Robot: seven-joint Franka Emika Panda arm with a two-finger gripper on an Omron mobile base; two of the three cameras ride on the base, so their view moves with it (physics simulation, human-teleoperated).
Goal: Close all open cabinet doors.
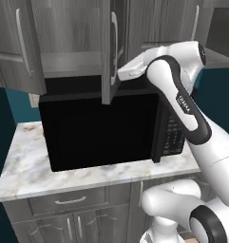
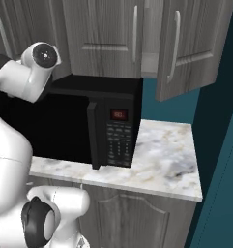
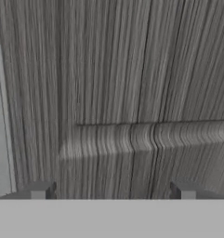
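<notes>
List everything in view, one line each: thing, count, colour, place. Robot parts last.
cabinet doors: one standing open, grey wood-grain, above the microwave; one more open at the left, one at the right.
microwave: one, black, on the counter under the cabinets.
counter: one, white marble.
drawer front: one, grey, below the counter.
wall outlet: one, pale, left of the microwave.
arm: one, white with dark joints, reaching up to the middle door.
gripper: one, dark tips, open, facing wood grain.

- A grey cabinet door [image 2: 193, 46] is hanging ajar at upper right.
- A black microwave [image 2: 84, 123] is sitting on the marble counter [image 2: 168, 160].
- The white arm [image 2: 21, 82] is rising at left.
</notes>
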